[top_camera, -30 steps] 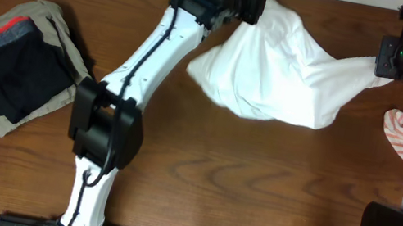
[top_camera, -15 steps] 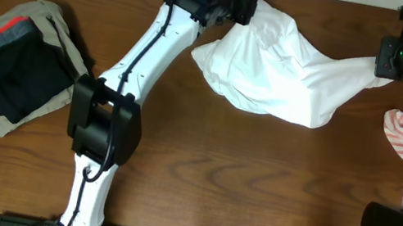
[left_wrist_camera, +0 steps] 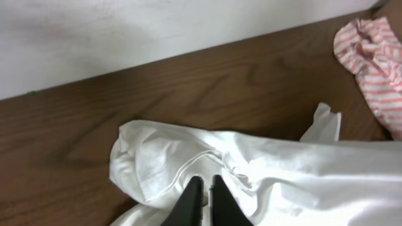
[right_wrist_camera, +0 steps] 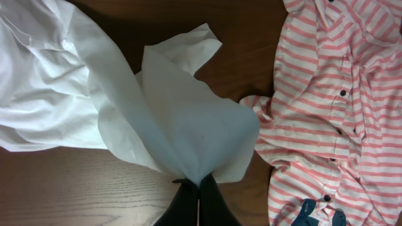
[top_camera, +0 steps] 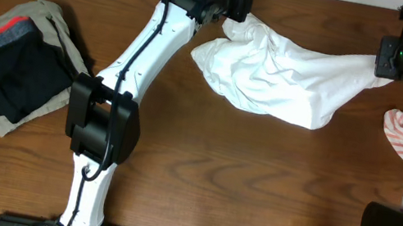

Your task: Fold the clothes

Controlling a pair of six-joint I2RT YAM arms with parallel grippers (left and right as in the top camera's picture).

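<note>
The white garment lies bunched at the far edge of the dark wooden surface, beside a pale wall. The right hand pinches its corner. The left hand is barely parted above it, and I cannot tell whether it grips.

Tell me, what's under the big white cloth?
The brown wooden table and a striped shirt show around the crumpled white cotton garment. Whatever lies beneath its middle is covered, so I cannot tell.

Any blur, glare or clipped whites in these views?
Overhead: evenly lit, sharp; white garment shows fold detail. Left wrist: soft overall. Right wrist: crisp on the striped shirt; cloth by the right gripper falls in bluish shade.
</note>
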